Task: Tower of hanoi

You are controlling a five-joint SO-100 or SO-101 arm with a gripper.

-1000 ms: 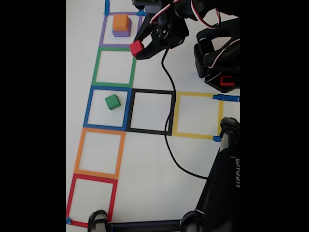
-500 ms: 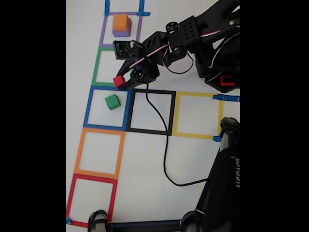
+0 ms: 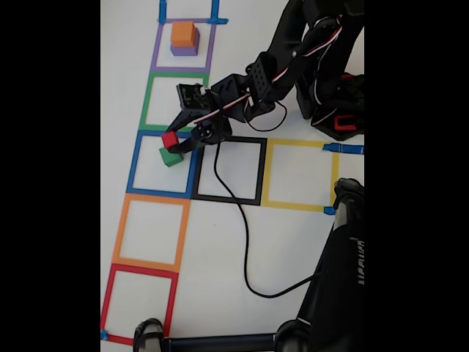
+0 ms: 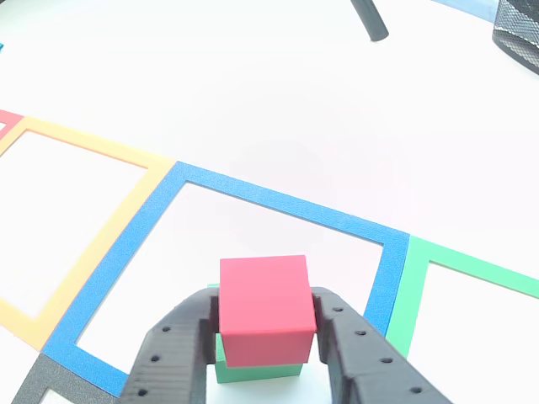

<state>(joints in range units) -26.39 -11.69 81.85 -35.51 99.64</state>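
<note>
Now stacking: gripper (image 4: pixel 263 332) jaws clamped on red cube (image 4: pixel 264 308) directly above green cube (image 3: pixel 170 157); lower squarely, then release.

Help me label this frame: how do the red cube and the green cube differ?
The red cube is clamped between the gripper fingers; the green cube stands free on the table inside the blue tape square. Red sits above green, hiding most of it in the other view. Both are plain cubes.

Red cube (image 3: pixel 170 139) sitting just above green cube (image 3: pixel 171 157), mid-left of fixed view; orange cube (image 3: pixel 183 34) resting on purple cube (image 3: pixel 184 50), upper left.
</note>
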